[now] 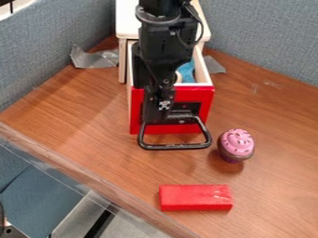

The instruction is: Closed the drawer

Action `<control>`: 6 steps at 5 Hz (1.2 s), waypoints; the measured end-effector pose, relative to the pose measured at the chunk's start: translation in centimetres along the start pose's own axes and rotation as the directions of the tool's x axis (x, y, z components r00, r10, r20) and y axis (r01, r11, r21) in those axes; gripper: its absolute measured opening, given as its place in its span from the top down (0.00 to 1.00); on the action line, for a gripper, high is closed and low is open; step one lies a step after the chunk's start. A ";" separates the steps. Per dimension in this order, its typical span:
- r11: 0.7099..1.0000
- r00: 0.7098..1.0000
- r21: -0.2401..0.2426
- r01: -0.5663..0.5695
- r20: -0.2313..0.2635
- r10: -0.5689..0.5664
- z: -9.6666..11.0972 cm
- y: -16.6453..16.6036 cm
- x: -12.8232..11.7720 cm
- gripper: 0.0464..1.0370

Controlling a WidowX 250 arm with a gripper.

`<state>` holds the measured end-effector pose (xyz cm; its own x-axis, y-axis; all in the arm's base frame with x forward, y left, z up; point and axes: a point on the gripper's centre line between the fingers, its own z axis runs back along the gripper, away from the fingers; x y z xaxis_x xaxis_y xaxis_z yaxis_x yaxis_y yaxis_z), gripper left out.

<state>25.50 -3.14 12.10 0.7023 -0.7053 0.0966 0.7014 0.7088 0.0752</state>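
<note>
Drawer [202, 74], pale wooden box, open; red rectangular front [207, 100] taken as landmark for all places below. White-topped wooden cabinet [127, 23]: behind the front, the drawer's box running back to it. Black looped handle [175, 147]: on the near side of the front. Black two-finger gripper [160, 116]: before the front, over its left half as seen by the camera, close by the handle; contact cannot be told. Grip: cannot tell how wide it stands, nor whether it has hold of the handle.

Principal relation, as judged: drawer lies behind the gripper, long axis running from front to cabinet. Closing calls for a push straight back along that axis. Noted risk: pressure left of the front's middle may skew the box and make it bind. Sole arm, already on the pushing side.
</note>
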 end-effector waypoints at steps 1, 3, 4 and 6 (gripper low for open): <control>1.000 1.000 -0.021 0.004 -0.022 -0.005 -0.7 -0.3 -0.3 0.04; 0.990 0.991 -0.057 0.131 -0.007 -0.131 -2.0 -3.6 -0.1 0.04; 0.982 0.984 -0.064 0.176 -0.012 -0.177 -3.1 -5.5 -0.1 0.04; 0.979 0.979 -0.046 0.200 -0.028 -0.201 -6.6 -7.9 1.4 0.04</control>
<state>21.73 -9.77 5.14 0.5499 -0.8336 0.0521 0.8325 0.5520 0.0471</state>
